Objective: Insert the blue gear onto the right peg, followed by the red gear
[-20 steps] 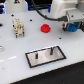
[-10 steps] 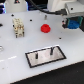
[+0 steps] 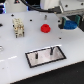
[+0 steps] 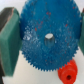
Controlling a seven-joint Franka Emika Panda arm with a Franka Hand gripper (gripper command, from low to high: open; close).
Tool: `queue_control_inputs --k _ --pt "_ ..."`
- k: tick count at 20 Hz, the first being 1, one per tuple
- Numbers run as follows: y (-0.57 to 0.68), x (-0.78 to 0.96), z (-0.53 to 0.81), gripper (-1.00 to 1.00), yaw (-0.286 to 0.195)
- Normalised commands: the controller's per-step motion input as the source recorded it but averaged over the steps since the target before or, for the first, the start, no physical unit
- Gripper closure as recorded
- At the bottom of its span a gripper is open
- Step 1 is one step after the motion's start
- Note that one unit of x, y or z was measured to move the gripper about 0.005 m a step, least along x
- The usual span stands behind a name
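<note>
White tabletop (image 3: pixel 15 55), blurry dark backdrop behind it. Gripper (image 3: pixel 70 21) sits at the far edge toward the exterior view's right, mostly motion-blurred there; the wrist view is what shows it clearly. Wrist view: green finger pads (image 4: pixel 8 36) press on the toothed rim of the blue gear (image 4: pixel 49 36), one pad on each side, so the jaws are clamped on the gear at about its full width. Gear faces the camera flat-on, centre hole visible, teeth all round. In the exterior view the blue gear (image 3: pixel 73 22) is only a blue smear under the arm, up off the table as far as can be told. Red gear (image 3: pixel 45 28) lies on the white surface, just beside the gripper on the exterior view's left, not touching it; a piece of it also shows past the blue gear's rim in the wrist view (image 4: pixel 69 73). Grey plate (image 3: pixel 35 58) with black rim lies nearer the camera, well apart from the gripper. Right peg (image 3: pixel 51 50) stands upright on it, bare; shorter pin (image 3: pixel 37 56) beside it. Small beige block (image 3: pixel 18 28) stands toward the exterior view's left, well apart from the rest.
</note>
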Motion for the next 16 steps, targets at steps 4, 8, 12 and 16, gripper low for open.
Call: queue_control_inputs --k 4,8,12,16 --pt "-0.40 0.62 0.37 1.00 0.000" --pt "-0.40 0.64 0.25 1.00 0.000" --pt "-0.36 0.71 0.11 1.00 0.000" --pt "-0.32 0.71 0.05 1.00 0.000"
